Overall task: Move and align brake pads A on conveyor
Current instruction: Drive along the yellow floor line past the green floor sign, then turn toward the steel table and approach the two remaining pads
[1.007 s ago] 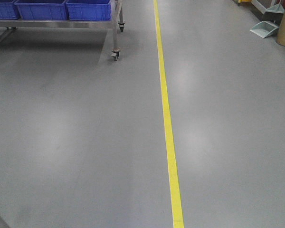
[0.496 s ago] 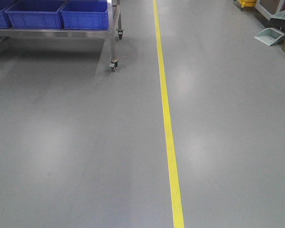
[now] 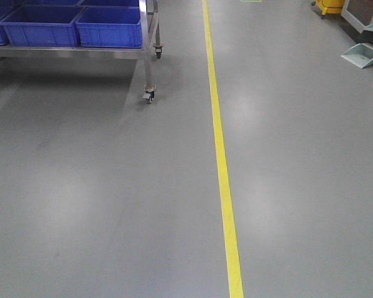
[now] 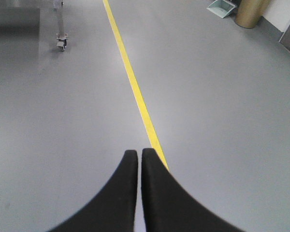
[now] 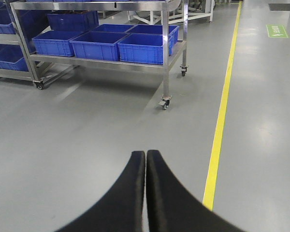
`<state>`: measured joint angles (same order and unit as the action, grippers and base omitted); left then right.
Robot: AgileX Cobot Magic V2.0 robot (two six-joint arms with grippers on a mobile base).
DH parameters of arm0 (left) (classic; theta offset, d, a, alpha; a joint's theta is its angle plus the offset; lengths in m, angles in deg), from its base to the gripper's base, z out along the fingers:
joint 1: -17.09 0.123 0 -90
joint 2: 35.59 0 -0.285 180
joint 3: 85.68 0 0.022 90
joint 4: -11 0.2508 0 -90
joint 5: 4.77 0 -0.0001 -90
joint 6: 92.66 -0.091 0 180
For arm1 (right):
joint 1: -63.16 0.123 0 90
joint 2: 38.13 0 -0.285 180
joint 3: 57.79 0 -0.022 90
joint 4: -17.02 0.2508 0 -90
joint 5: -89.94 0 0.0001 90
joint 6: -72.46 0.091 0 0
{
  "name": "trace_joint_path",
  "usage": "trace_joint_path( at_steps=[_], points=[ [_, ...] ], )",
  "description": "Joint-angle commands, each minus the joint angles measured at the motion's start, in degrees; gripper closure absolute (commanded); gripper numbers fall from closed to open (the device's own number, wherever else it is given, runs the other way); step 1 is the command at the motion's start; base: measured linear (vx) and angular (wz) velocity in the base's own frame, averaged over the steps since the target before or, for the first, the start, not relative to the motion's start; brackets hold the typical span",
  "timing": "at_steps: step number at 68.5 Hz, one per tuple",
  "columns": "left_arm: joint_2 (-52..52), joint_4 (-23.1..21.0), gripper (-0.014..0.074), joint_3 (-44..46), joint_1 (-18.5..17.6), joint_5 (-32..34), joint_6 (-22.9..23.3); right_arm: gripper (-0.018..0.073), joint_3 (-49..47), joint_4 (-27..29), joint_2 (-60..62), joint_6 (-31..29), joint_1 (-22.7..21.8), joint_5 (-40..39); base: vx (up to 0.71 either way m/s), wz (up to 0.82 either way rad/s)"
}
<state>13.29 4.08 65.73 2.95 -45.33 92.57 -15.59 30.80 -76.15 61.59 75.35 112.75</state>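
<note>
Left wrist-mounted view first: the two black fingers (image 4: 123, 188) of the left gripper (image 4: 139, 153) are pressed together, with only a thin seam between them, and they pinch nothing. In the right wrist-mounted view the right gripper (image 5: 145, 153) looks the same, its fingers (image 5: 130, 193) closed on each other and empty. We judge that both are held like this, high and pointing forward over the grey floor (image 3: 99, 198), because there is nothing to grasp here and closed jaws are safer while the mobile base is away from its work place. Just beyond the left fingertips the yellow line (image 4: 135, 92) runs to the far side. For the right gripper the same line lies to the right, and a steel rack (image 5: 165, 72) on castors carries blue crates (image 5: 142, 46) at the far left. In the front view this rack is also far left, and a pale dustpan (image 3: 362, 54) is far right. The brake pads A and the conveyor are in none of the views, so we cannot tell where the pads lie, which way they point or how their long axis runs. We think the task proper is not begun yet, and the next need is to bring the conveyor into view.
</note>
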Motion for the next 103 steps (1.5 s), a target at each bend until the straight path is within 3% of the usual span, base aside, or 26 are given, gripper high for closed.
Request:
trace_joint_path(
  at_steps=[1, 41, 103],
  points=[
    [0.23, -0.43, 0.0603, 1.72, -0.26, 3.62, 0.0, 0.0562, -1.44, 0.07, -0.27, -0.39, -0.21, -3.94, 0.24, 0.04],
    [0.23, -0.43, 0.0603, 1.72, -0.26, 3.62, 0.0, 0.0562, -1.44, 0.07, -0.27, -0.39, -0.21, -3.94, 0.16, 0.22],
    [0.23, -0.43, 0.0603, 1.72, -0.26, 3.62, 0.0, 0.0562, -1.44, 0.07, -0.27, -0.39, -0.21, -3.94, 0.06, 0.78]
  ],
)
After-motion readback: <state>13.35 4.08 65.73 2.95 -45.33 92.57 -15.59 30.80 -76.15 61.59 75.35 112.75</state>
